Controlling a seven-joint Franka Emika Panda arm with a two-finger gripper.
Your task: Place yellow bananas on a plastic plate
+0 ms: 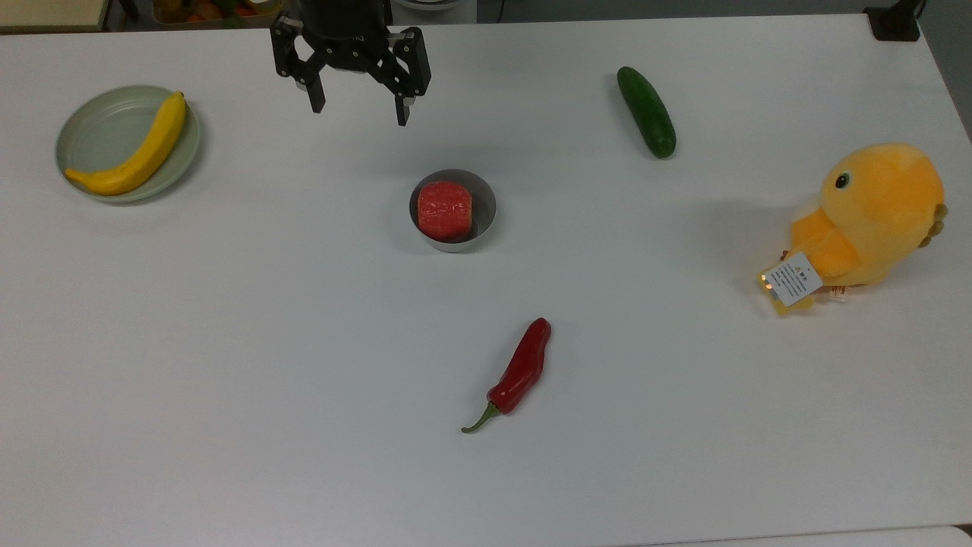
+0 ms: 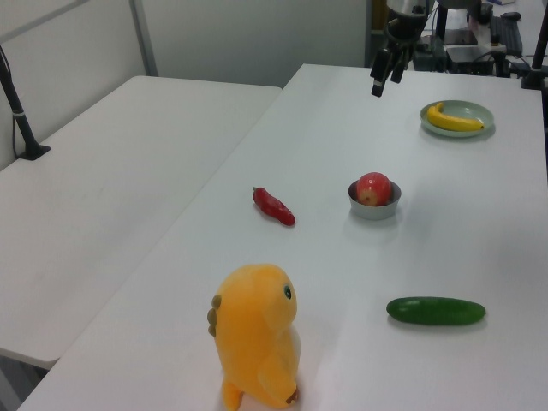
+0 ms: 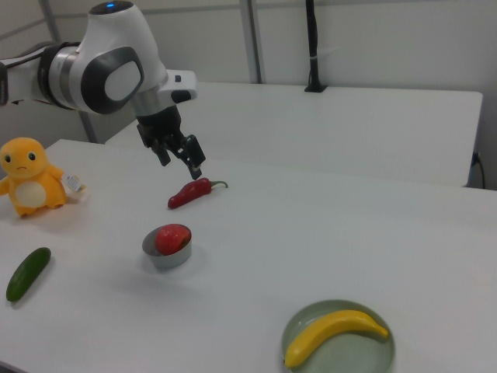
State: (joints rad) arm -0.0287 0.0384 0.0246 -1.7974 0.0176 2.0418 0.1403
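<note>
Now, in hand: nothing; judging the placing as done, with no pick pending.
Gripper (image 1: 357, 114): hanging above bare table, fingers spread apart and gripping nothing; sitting near the far edge in the top view, between plate and cucumber.
Bearing to banana (image 1: 134, 151): lying well apart, toward the top view's left of the fingers, slightly nearer than the fingertips.
Long axis: running diagonally in the top view, from far right tip near the rim down to near left tip; crossing the plate's right half.
Banana's place: resting inside the plastic plate (image 1: 88, 121), both ends reaching about to the rim.
Banana's look: showing smooth, evenly yellow skin, one long gentle curve, a small dark tip at the near-left end.
Plate's look: appearing round, shallow, pale grey-green, with raised rim.
Elsewhere: grey bowl with red chunk (image 1: 452, 210) sitting mid-table; red chili (image 1: 519, 371) lying nearer; cucumber (image 1: 645, 111) and plush bird (image 1: 873, 216) staying off to the top view's right.
</note>
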